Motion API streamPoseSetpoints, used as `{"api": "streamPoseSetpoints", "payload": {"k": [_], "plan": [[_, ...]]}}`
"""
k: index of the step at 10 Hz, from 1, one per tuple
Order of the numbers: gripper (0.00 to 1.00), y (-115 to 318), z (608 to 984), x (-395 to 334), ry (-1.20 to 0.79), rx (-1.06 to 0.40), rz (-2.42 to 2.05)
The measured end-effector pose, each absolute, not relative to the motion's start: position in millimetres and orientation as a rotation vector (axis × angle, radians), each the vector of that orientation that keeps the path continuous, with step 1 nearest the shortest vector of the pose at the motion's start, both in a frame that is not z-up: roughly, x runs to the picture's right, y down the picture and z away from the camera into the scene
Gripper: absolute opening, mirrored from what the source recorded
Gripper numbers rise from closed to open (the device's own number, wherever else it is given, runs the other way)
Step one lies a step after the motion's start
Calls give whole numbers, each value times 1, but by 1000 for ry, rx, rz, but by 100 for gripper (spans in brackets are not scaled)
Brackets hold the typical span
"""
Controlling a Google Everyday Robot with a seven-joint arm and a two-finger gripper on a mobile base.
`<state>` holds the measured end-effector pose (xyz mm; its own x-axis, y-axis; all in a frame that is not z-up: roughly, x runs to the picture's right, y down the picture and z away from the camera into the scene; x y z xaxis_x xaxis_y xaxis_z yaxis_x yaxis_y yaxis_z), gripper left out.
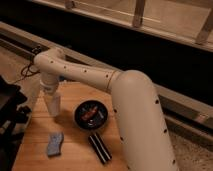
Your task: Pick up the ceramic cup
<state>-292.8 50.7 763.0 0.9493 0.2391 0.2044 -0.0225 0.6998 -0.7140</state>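
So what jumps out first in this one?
The big white arm fills the right foreground and reaches back to the wooden table's left rear. There its pincer points down at the ceramic cup. A black round bowl sits mid-table, with a blue sponge in front.

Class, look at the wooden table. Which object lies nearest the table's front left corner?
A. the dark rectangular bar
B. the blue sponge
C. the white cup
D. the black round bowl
B. The blue sponge lies nearest that corner; the black round bowl and dark rectangular bar sit further right, and the ceramic cup stands further back under the gripper.
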Motion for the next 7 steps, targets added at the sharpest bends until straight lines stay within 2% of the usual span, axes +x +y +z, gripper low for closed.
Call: {"api": "streamPoseSetpoints", "payload": {"k": [2,5,7], "plan": [[28,41,755,-290,-294,-779,149],[9,34,747,-290,-295,-773,143],[8,32,745,-291,-295,-771,142]]}}
